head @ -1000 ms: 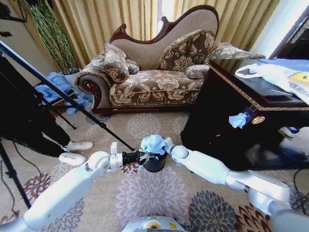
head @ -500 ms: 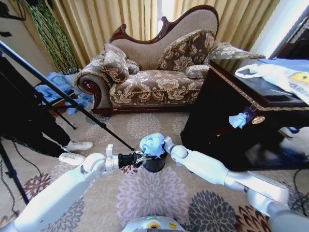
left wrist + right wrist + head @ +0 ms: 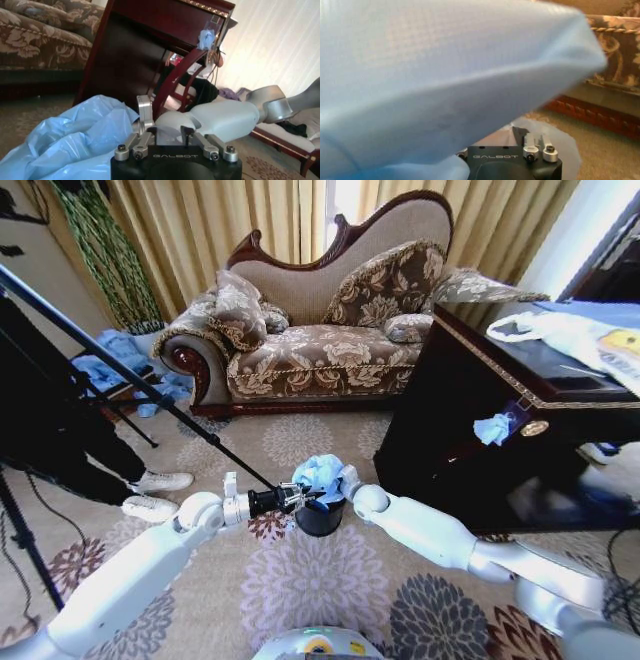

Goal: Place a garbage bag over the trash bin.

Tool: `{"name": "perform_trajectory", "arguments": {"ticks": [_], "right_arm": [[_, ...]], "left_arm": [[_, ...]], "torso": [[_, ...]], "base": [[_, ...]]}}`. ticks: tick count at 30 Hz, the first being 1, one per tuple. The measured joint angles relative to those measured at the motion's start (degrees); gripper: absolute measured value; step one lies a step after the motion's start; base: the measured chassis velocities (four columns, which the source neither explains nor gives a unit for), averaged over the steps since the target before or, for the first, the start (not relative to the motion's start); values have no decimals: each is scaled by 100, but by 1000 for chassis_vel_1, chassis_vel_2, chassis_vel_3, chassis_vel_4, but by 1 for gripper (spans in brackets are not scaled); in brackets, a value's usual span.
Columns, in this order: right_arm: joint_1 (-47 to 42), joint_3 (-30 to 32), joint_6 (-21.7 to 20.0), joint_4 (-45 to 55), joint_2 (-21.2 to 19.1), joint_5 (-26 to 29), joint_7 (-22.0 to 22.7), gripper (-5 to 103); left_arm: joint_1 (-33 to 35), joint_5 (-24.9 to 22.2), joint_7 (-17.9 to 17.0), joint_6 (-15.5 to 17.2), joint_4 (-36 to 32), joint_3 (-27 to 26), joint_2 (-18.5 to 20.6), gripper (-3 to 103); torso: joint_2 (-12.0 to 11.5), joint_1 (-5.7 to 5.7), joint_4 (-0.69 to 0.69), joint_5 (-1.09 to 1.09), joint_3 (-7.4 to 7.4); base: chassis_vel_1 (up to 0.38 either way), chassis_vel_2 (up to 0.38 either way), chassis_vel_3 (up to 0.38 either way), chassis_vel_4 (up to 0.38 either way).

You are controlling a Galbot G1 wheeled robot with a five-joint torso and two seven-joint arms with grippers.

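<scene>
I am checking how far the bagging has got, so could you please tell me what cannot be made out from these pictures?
- Right gripper: in the head view and the right wrist view, the garbage bag covers its fingers.
- Trash bin: the bag bunched on top hides its rim, so whether any film is over it is unclear.

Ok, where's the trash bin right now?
In the head view the trash bin stands on the patterned carpet at centre, in front of the sofa, between the left gripper and right gripper, with the garbage bag bunched on its top.
</scene>
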Motion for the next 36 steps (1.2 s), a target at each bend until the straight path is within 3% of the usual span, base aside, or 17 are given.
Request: {"name": "perform_trajectory", "arguments": {"ticks": [6, 8, 12, 14, 15, 16, 17, 19, 20, 22, 29, 36], "right_arm": [[-210, 171, 1, 159, -68, 162, 89, 84], [-303, 207, 4, 201, -81, 201, 116, 90], [-383, 275, 18, 205, -80, 226, 135, 98], [-459, 344, 20, 205, -75, 281, 151, 100], [-506, 378, 19, 227, -80, 342, 178, 100], [-562, 402, 7, 296, -112, 431, 210, 100], [-562, 402, 7, 296, -112, 431, 210, 100], [-647, 428, -17, 392, -165, 526, 238, 100], [-647, 428, -17, 392, -165, 526, 238, 100], [-712, 441, -23, 426, -213, 533, 241, 100], [-796, 443, -22, 506, -259, 434, 228, 100], [-1025, 761, 46, 761, -227, 444, 209, 100]], "left_arm": [[158, 16, -301, -36, -112, -209, 2, 59], [213, 34, -669, -50, -182, -259, -48, 65], [287, 25, -1030, -50, -282, -299, -121, 76], [372, 2, -1409, -32, -394, -310, -189, 81], [433, 9, -1822, 21, -483, -315, -249, 86], [486, 14, -2454, 143, -597, -315, -306, 96], [486, 14, -2454, 143, -597, -315, -306, 96], [542, 12, -3438, 446, -822, -320, -384, 99], [542, 12, -3438, 446, -822, -320, -384, 99], [569, -27, -4039, 585, -1010, -314, -422, 100], [432, -67, -4321, 678, -1018, -215, -531, 100], [160, -97, -4707, 1010, -905, -102, -718, 100]], "torso": [[0, 0, 0, 0, 0], [0, 0, 0, 1, 0], [0, 0, 0, 0, 0], [0, 0, 0, 0, 0], [0, 0, 0, 0, 0], [0, 0, 0, 0, 0], [0, 0, 0, 0, 0], [0, 0, 0, 0, 0], [0, 0, 0, 0, 0], [0, 0, 0, 1, 0], [0, 0, 0, 0, 0], [0, 0, 0, 0, 0]], "base": [[0, 0, 0, 0], [0, 0, 0, 0], [0, 0, 0, 0], [0, 0, 0, 0], [0, 0, 0, 0], [0, 0, 0, 0], [0, 0, 0, 0], [0, 0, 0, 0], [0, 0, 0, 0], [0, 0, 0, 0], [0, 0, 0, 0], [0, 0, 0, 0]]}}
